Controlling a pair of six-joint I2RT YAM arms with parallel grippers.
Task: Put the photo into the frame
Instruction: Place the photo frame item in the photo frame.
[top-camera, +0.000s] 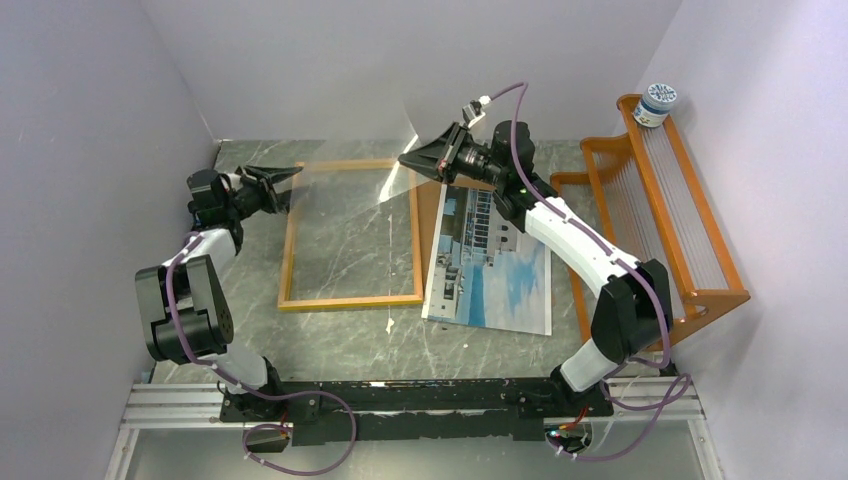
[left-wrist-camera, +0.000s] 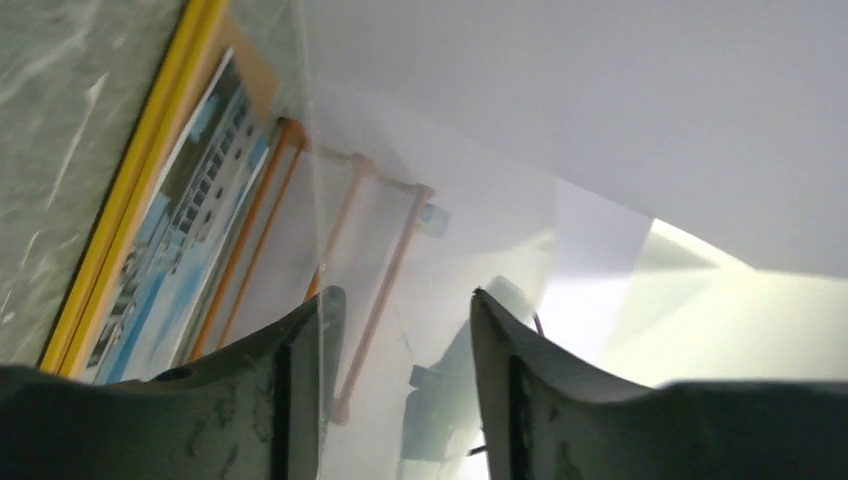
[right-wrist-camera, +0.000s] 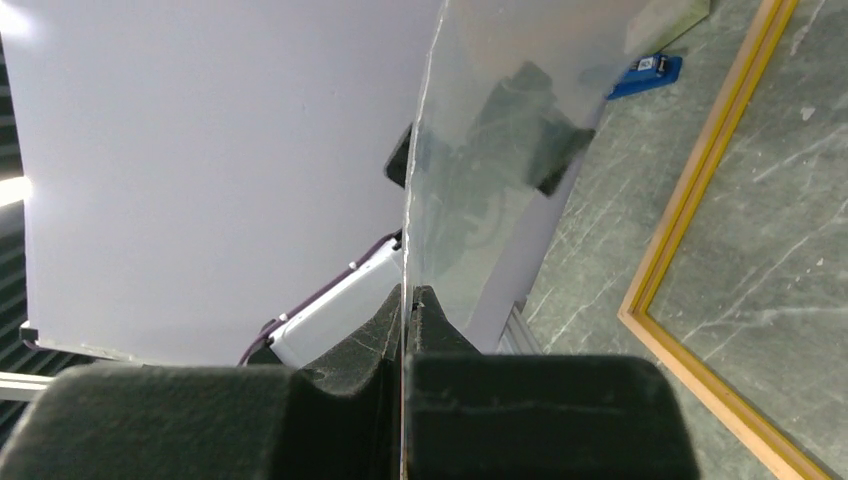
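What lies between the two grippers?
A clear rectangular pane, held raised above the yellow-orange wooden frame, spans from the left gripper to the right gripper; the top view shows it.

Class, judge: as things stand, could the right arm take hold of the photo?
Probably not yet: the right pincer is shut on the clear pane, held above the frame. The photo lies bare below that arm, so only the full pincer blocks it.

The pane (right-wrist-camera: 480, 150) pinched in the right gripper (right-wrist-camera: 405, 297) runs off the top of the wrist view. A blue thing (right-wrist-camera: 645, 72) ahead of those jaws is too small to name. The right arm (top-camera: 580, 240) covers the photo's (top-camera: 490, 280) far corner. I can't tell whether the fingers (left-wrist-camera: 300, 380) of the left gripper (left-wrist-camera: 400, 305) touch the pane.
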